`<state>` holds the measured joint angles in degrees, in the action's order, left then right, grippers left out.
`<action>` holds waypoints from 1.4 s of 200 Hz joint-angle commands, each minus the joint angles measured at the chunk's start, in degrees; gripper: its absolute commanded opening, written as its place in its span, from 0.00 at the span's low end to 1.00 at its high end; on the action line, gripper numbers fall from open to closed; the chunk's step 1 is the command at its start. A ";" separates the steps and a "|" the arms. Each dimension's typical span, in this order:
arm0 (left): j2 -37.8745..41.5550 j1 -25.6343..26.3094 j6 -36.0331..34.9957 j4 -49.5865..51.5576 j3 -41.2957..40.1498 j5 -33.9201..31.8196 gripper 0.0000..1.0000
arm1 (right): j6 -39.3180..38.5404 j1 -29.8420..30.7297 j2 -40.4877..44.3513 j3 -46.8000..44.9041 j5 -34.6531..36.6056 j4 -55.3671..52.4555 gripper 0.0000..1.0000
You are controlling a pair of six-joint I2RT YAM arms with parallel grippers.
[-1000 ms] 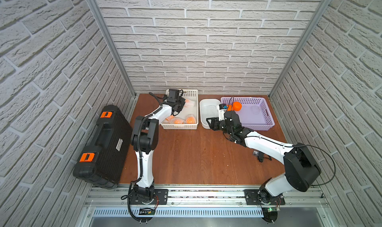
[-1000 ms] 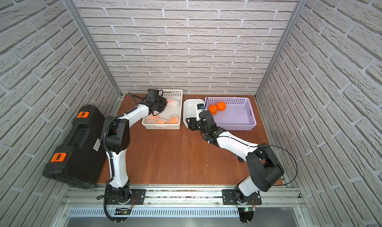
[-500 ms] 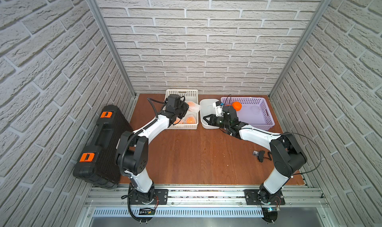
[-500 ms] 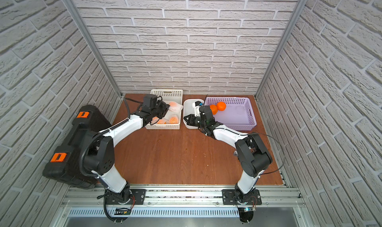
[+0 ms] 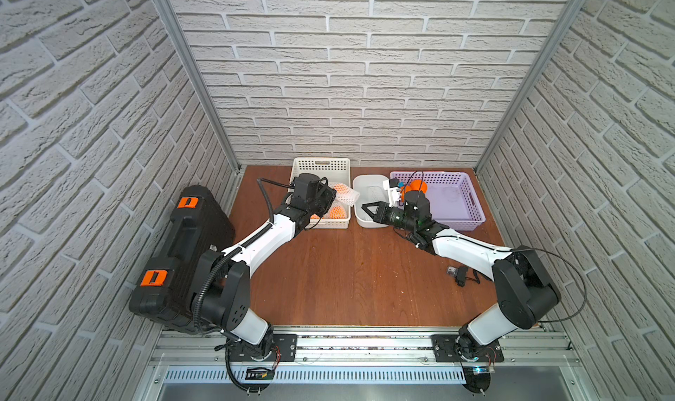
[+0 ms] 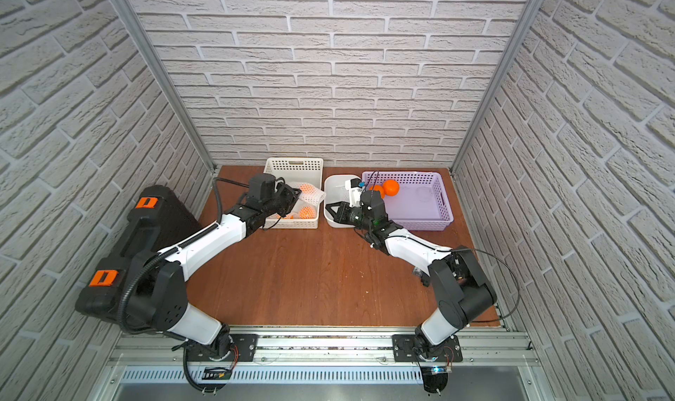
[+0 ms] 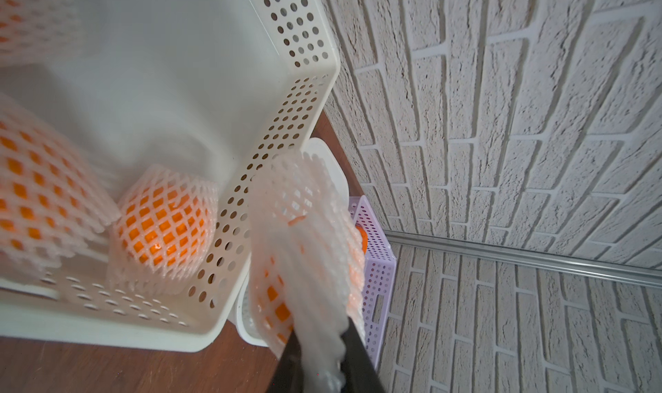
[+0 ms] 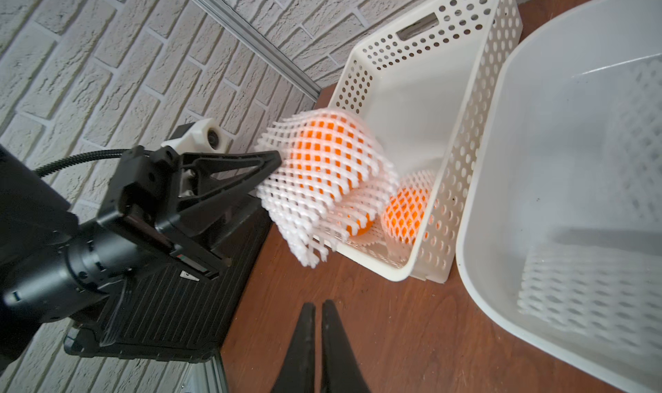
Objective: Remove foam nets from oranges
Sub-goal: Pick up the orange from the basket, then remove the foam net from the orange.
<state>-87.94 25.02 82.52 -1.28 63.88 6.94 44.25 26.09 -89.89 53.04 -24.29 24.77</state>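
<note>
A robot lab cell: brick-pattern wall panels point(image 5: 365, 88) in aluminium framing point(image 5: 190, 70) enclose a wooden bench point(image 5: 347, 278) with rail-mounted arms point(image 5: 467, 249).

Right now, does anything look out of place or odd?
A small black part with a wire lies loose on the table beside the right arm; what it is I cannot tell. Nothing looks spilled or damaged.

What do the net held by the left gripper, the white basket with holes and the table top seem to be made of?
Foam net: soft white foam mesh, matte. Its diamond holes stretch and its loose end flops.
White basket: probably rigid plastic, slightly glossy, with straight walls and even round holes.
Table: reddish-brown with visible grain. It may be wood or a wood-look laminate; the pictures do not show which.
</note>
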 commanded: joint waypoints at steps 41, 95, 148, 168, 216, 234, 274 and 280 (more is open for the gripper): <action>4.37 2.20 -0.26 -2.20 -1.80 0.43 0.19 | 1.16 0.24 0.77 -0.30 -0.79 3.25 0.10; 4.74 3.86 0.27 -2.88 -2.62 1.41 0.19 | 0.93 0.32 0.44 0.88 -0.67 1.89 0.09; 5.08 5.32 0.14 -3.14 -2.27 2.02 0.19 | 0.80 0.32 0.23 1.06 -0.33 0.98 0.10; 5.67 5.26 0.17 -3.60 -2.42 2.17 0.19 | 0.84 0.31 0.20 1.01 -0.13 0.66 0.10; 6.31 6.60 -0.49 -4.82 -2.27 3.53 0.20 | 2.42 0.33 -0.97 1.89 -0.64 1.53 0.19; 6.21 6.87 -1.05 -5.98 -2.14 4.82 0.20 | 3.81 0.33 -1.56 1.98 -1.48 3.37 0.25; 4.97 8.27 -1.71 -7.38 -1.24 8.60 0.20 | 5.49 0.01 -1.75 1.58 -1.58 7.01 0.40; 4.82 8.45 -1.75 -7.42 -1.21 8.92 0.20 | 5.68 -0.07 -1.47 1.13 -1.30 7.73 0.45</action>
<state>-83.05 32.49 82.06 -4.95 61.91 12.64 48.84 26.09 -92.07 53.74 -25.32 26.15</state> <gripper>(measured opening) 0.198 0.383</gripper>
